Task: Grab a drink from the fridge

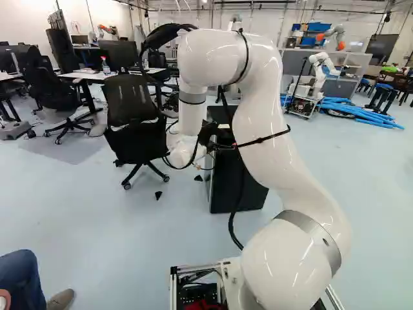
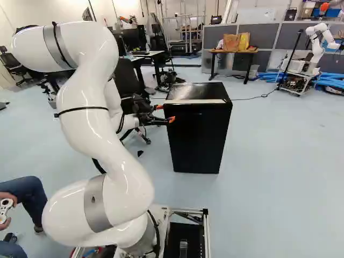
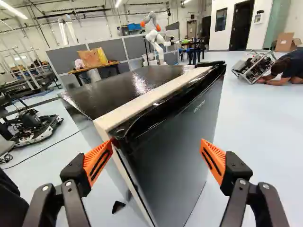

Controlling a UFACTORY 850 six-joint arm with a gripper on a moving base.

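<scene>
1 gripper at 1 fridge, fingers wide apart.
The gripper (image 2: 165, 113) of the arm (image 2: 97, 118) holds its 2 fingers apart, 1 orange pad (image 3: 98, 161) on each, with nothing clamped. The fridge (image 2: 199, 137) stands ahead, its near corner between the 2 fingers; whether 1 tip touches it cannot be told. Its 1 door (image 3: 182, 137) is shut, so any drink inside is hidden. The right base view shows the fridge's whole front, which the arm partly covers in the left base view. The right base and wrist views show 2 bags (image 2: 231, 42) on 1 table (image 2: 246, 52), hidden in the left base view. The left base view shows 1 near chair (image 1: 132, 116) nearly whole; the wrist view adds 1 metal frame (image 3: 254, 67) on the floor.
</scene>
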